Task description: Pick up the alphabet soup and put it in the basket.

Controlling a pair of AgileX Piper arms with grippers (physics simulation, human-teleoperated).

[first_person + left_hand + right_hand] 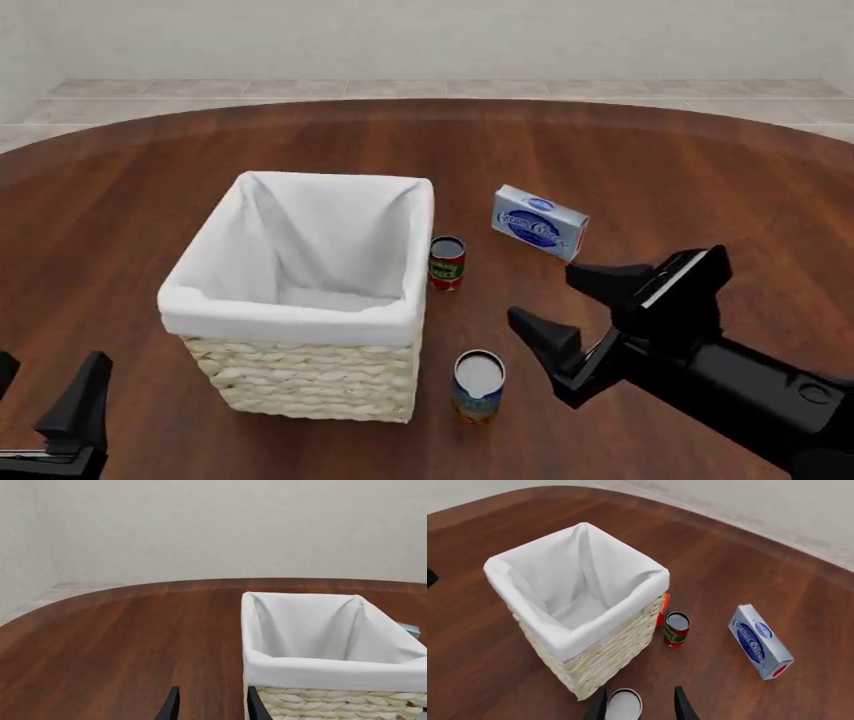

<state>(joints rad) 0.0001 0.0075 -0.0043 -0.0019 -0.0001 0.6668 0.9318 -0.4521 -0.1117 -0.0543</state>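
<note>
The alphabet soup [478, 384] is a small can with a pale top and a blue label. It stands upright on the table by the basket's front right corner. The basket [304, 310] is a large woven one with a white lining and holds nothing. My right gripper [545, 296] is open, above and just to the right of the soup. In the right wrist view the soup's top [624, 705] shows between the open fingers [681, 706], near the left one, untouched. My left gripper [51, 372] is open and empty, low at the near left, beside the basket [320, 672].
A red-and-green can [446, 262] stands upright by the basket's right side. A blue-and-white box [539, 222] lies further right and back. The brown table's round edge [427, 108] curves along the far side.
</note>
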